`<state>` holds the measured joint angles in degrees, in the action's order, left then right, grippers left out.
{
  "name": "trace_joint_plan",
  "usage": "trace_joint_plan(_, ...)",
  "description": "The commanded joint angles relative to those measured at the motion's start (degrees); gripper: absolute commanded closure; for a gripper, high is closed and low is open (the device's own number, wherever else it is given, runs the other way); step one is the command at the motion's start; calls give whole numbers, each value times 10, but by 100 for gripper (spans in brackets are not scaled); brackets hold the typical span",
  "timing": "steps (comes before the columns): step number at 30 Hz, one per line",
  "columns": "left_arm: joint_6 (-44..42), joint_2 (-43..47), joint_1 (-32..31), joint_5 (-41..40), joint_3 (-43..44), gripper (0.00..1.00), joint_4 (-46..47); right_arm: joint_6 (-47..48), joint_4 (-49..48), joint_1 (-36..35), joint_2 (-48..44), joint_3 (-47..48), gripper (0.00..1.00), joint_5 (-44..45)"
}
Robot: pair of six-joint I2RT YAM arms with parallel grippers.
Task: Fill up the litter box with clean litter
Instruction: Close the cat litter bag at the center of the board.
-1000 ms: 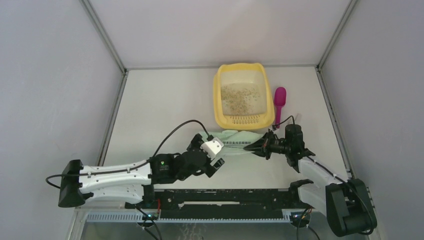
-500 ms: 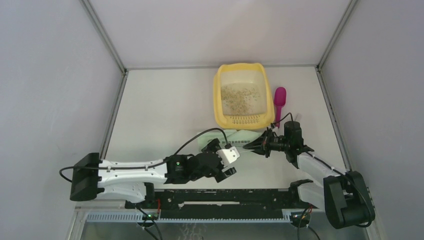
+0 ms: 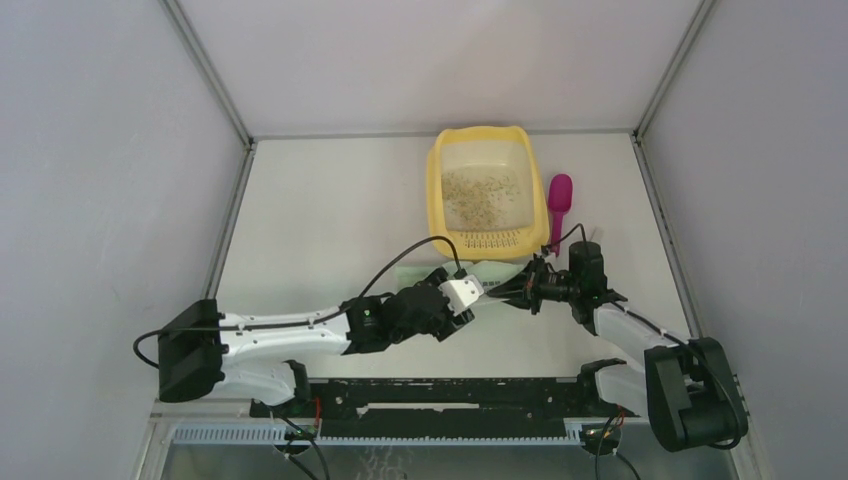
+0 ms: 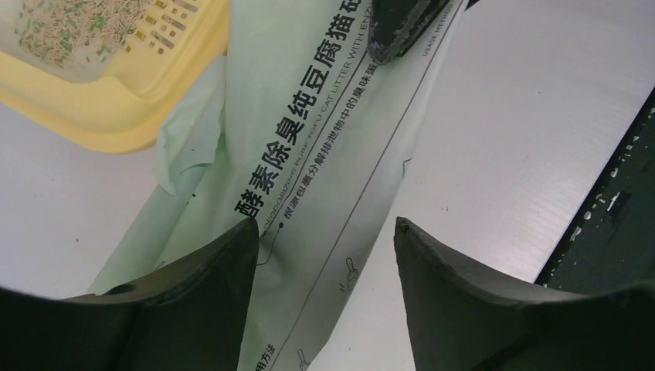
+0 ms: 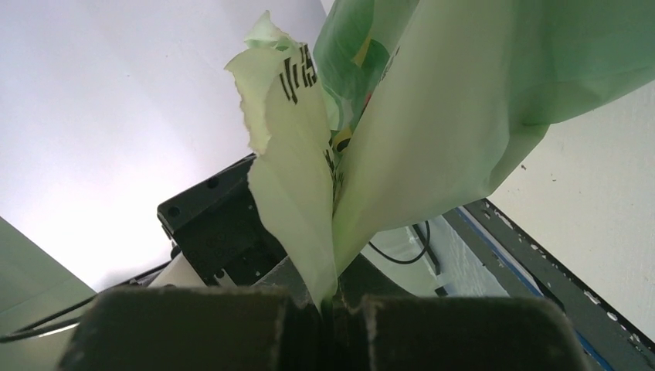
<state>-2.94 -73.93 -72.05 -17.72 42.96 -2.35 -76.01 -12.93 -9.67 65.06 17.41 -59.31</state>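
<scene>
The yellow litter box (image 3: 436,205) stands at the back of the table, with a thin speckled layer of clean litter (image 3: 480,187) inside; its corner shows in the left wrist view (image 4: 116,108). A light green printed bag (image 3: 495,285) is held up by its right end in front of it. My right gripper (image 3: 505,293) is shut on the bag's right edge (image 5: 309,224). My left gripper (image 4: 323,232) is open, its jaws standing over the bag's other part (image 4: 309,178), and it holds nothing.
A magenta scoop (image 3: 558,205) lies right of the litter box. The black rail of the arm bases (image 3: 450,395) runs along the near edge. Grey walls enclose the table on three sides.
My left arm has moved slightly right, bringing its open gripper over the bag. My right gripper has stayed shut on the bag and barely moved.
</scene>
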Motion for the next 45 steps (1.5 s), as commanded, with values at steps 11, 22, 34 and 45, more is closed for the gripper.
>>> trace_joint_plan(11,-2,-18,35,60,20,78,-1,-17,-75,5,6,43,100,-73)
trace_joint_plan(22,12,9,36,29,47,82,-77,-19,-29,6,-13,72,100,-82)
trace_joint_plan(34,82,71,37,51,101,81,-224,2,74,5,-46,84,100,-100)
trace_joint_plan(45,71,71,38,88,79,54,-186,-8,75,-7,0,67,100,-79)
